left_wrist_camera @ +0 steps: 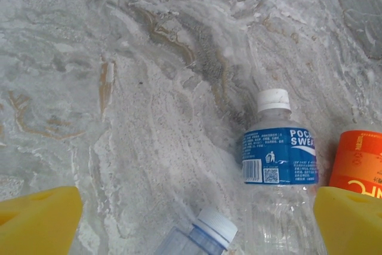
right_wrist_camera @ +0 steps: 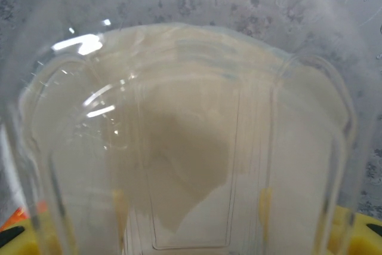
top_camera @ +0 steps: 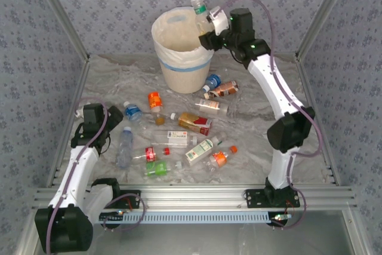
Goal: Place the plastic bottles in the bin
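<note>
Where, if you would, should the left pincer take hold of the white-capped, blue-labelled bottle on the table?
Probably across the labelled middle of the blue-labelled bottle, coming from above: it lies flat with its rounded sides exposed. Mind the orange-labelled bottle close beside it.

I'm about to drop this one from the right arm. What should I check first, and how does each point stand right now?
1. Right gripper shut on the green-labelled bottle: ok.
2. That bottle fully over the mouth of the bin: cannot tell; in the top view it hangs at the rim's right edge.
3. Bin upright, mouth unobstructed: ok.
4. Left gripper open and far from the bin: ok.
5. Table cleared of bottles: not ok; the blue-labelled bottle and many others lie there.
</note>
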Motion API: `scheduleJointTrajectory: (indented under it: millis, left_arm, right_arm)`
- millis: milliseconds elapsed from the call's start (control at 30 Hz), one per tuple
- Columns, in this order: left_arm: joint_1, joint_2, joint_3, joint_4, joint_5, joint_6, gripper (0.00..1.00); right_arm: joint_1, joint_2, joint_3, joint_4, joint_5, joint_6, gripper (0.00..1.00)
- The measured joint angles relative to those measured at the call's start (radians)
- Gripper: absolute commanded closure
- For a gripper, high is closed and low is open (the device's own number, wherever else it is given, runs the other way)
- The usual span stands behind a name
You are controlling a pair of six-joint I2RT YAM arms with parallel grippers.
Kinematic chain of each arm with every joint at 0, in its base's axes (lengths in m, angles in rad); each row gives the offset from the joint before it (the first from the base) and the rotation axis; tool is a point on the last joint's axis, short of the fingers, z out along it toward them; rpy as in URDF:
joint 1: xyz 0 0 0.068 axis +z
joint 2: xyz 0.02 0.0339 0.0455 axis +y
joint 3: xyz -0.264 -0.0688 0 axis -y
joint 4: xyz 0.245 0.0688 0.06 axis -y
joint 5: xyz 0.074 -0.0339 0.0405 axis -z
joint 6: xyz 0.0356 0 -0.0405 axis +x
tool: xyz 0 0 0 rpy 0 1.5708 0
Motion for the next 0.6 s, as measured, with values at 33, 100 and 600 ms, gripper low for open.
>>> scheduleJointTrajectory:
  millis: [33, 100, 600]
  left_arm:
    - [0.000, -0.004, 0.000, -0.008, 0.000, 0.000, 0.01]
    - [0.001, -0.012, 0.001, -0.023, 0.003, 0.000, 0.00]
    - [0.006, 0.004, 0.006, -0.048, 0.014, 0.000, 0.00]
  right_arm:
    - [0.004, 0.030, 0.031, -0.003, 0.007, 0.019, 0.53]
    - [0.011, 0.097, 0.112, -0.016, 0.014, 0.062, 0.52]
    - [0.062, 0.268, 0.339, -0.217, 0.158, 0.130, 0.22]
